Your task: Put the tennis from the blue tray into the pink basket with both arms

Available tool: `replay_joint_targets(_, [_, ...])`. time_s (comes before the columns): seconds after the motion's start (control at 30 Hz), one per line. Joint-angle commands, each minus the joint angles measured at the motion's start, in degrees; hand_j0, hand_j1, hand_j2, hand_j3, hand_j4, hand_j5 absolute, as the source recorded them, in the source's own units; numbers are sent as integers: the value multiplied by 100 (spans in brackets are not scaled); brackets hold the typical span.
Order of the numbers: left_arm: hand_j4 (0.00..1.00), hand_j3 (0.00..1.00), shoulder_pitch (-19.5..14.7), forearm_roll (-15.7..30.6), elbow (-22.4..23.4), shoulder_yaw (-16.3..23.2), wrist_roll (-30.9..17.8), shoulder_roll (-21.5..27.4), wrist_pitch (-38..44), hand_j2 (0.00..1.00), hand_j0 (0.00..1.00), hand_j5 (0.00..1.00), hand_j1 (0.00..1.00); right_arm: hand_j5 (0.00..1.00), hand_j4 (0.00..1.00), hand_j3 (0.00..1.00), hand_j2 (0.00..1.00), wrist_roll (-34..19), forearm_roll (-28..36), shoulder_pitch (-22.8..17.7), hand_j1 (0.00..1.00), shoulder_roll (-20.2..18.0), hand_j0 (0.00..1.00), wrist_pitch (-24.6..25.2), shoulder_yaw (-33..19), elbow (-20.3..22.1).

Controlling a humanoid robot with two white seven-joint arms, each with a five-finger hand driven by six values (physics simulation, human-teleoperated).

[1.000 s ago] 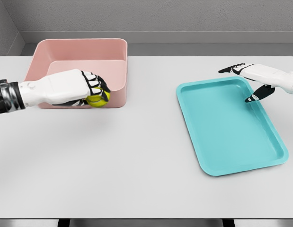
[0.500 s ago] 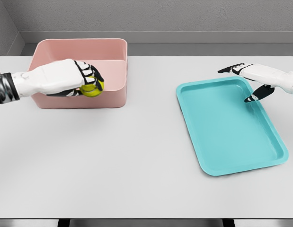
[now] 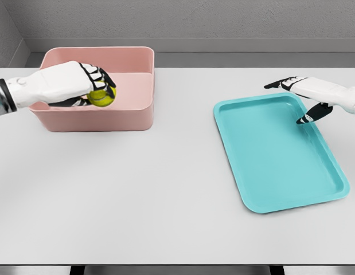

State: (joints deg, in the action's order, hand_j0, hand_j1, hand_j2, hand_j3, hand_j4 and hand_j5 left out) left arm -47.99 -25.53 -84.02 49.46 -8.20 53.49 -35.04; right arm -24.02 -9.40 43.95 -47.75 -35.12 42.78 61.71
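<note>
Head view: vs 0.5 s ago, left hand (image 3: 71, 85) moved up and back, now over the pink basket (image 3: 131, 117) interior, fingers closed around the tennis ball (image 3: 102, 96). Right hand (image 3: 308, 94) unchanged, fingers spread above the blue tray (image 3: 269, 172). Count: 1 ball, 1 basket, 1 tray.

1. I see a yellow-green tennis ball (image 3: 101, 97) at far left.
2. Pink basket (image 3: 117, 117).
3. Turquoise tray (image 3: 280, 172) on the right.
4. White hands, black-tipped fingers (image 3: 100, 74).
5. Pale grey table (image 3: 166, 189).
</note>
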Motion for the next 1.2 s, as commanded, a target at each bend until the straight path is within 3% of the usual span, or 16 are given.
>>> replay_joint_targets(0.0, [57,57,-9,39,122,-6,3,-5,4,57,57,57,57,100,100,100,100,3,35,0,100,-6,100,12,-7,-1])
replay_joint_targets(0.73, [57,57,-325,21,1581,-24,11,-664,4,57,57,57,57,100,100,100,100,3,44,0,100,2,100,12,11,-1])
replay_joint_targets(0.83, [57,57,-352,21,1590,-24,11,-682,4,57,57,57,57,100,100,100,100,3,44,0,100,2,100,12,11,-1])
replay_joint_targets(0.93, [98,98,-343,21,1564,-33,11,-673,4,98,98,98,98,100,100,100,100,3,44,0,100,2,100,12,11,-1])
replay_joint_targets(1.17, [100,100,-316,21,1502,-156,11,-664,4,100,100,100,100,100,100,100,100,3,44,0,100,-6,100,12,11,-1])
